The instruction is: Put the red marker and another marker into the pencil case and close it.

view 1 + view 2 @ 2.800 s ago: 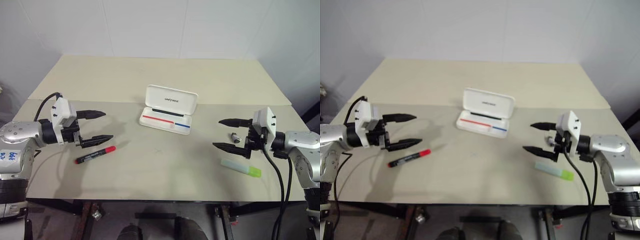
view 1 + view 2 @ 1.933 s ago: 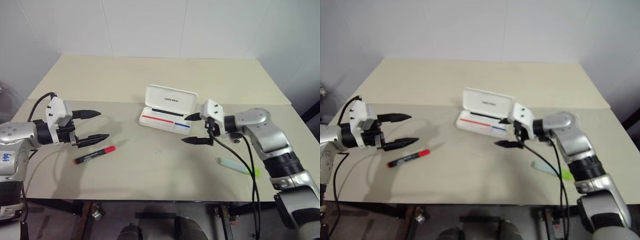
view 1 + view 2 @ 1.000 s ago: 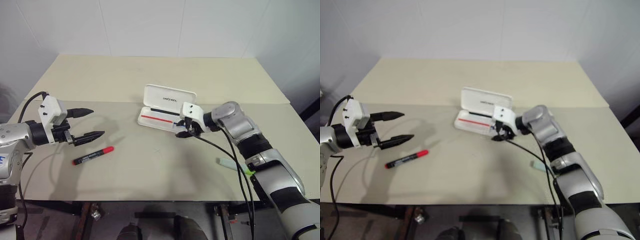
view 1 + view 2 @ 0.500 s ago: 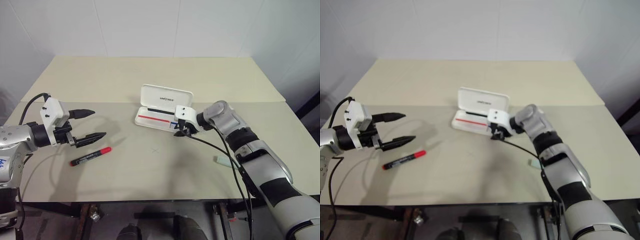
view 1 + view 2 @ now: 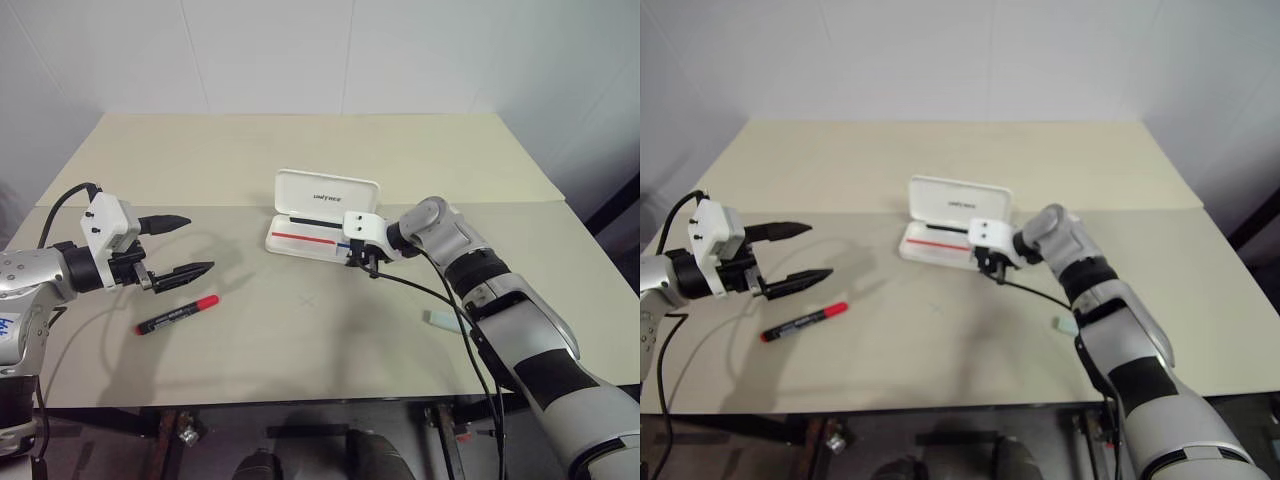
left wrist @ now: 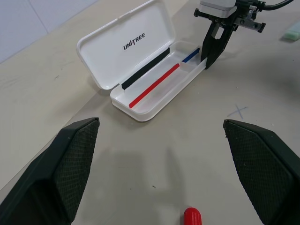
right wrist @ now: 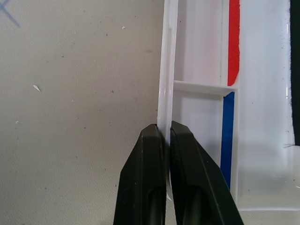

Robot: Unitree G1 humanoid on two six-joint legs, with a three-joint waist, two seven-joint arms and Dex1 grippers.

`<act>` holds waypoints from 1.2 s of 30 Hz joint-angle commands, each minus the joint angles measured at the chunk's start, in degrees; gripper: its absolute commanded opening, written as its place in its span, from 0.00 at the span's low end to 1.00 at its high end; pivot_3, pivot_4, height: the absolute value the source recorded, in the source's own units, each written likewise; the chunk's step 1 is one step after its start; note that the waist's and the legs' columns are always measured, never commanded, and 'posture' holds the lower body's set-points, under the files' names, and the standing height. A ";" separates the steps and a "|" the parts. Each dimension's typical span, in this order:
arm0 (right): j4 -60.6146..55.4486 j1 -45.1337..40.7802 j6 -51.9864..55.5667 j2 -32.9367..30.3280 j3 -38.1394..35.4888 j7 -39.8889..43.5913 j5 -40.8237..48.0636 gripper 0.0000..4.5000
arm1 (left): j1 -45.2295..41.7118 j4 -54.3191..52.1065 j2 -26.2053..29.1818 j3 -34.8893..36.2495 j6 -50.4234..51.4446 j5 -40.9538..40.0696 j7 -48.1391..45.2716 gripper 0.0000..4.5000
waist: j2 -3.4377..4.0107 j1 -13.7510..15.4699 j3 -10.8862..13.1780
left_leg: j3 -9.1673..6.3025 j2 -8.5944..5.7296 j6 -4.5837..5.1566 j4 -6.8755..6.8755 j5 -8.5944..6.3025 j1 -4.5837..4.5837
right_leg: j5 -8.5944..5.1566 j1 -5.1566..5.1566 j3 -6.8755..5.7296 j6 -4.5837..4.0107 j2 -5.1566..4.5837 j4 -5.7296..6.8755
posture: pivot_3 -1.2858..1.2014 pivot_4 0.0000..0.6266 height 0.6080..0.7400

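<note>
The right claw [image 7: 165, 136] is pinched shut on the front wall of the open pencil case [image 5: 305, 240] mid-counter. The left claw [image 5: 180, 245] gapes wide, empty, just above the red marker [image 5: 178, 314]. The green highlighter [image 5: 444, 320] lies near the counter's [image 5: 300, 150] right front edge

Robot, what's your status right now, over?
Left gripper open above red marker. Right gripper shut on front wall of open case. Highlighter lies on table, behind right arm. Both markers still out.
</note>
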 commanded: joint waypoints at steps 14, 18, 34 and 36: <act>-40.75 14.86 8.64 -16.79 -5.48 15.26 8.66 0.00 | 0.24 -0.51 0.15 1.97 -1.25 -0.77 -0.88 1.00 | 0.00 0.98 0.01 | 0.15 -0.02 0.07 -0.06 -0.07 -0.14 | -0.01 -0.18 -0.12 0.00 -0.08 -0.10 | 0.52 0.24 1.00; -51.14 22.01 12.19 -21.88 -6.63 16.07 10.54 0.00 | 0.69 -0.39 -0.31 1.62 -1.34 -0.79 -1.12 1.00 | 0.00 1.11 0.01 | 0.22 -0.02 0.08 -0.01 -0.07 -0.11 | -0.01 -0.18 -0.11 0.00 -0.08 -0.07 | 0.52 0.24 1.00; -60.57 34.50 14.01 -25.76 -5.74 9.59 11.58 0.00 | -1.50 0.21 -1.40 -0.50 -0.57 -0.62 -1.98 1.00 | -0.02 1.05 0.00 | 0.30 -0.02 0.07 0.05 -0.06 -0.02 | -0.02 -0.17 -0.04 -0.02 -0.04 -0.03 | 0.52 0.24 1.00; -59.01 33.88 12.65 -24.69 -5.06 8.22 10.91 0.00 | -1.56 0.24 -1.25 -0.47 -0.47 -0.64 -2.10 1.00 | -0.04 0.93 0.00 | 0.31 -0.02 0.07 0.07 -0.06 -0.01 | -0.02 -0.17 -0.02 -0.02 -0.04 -0.04 | 0.52 0.24 1.00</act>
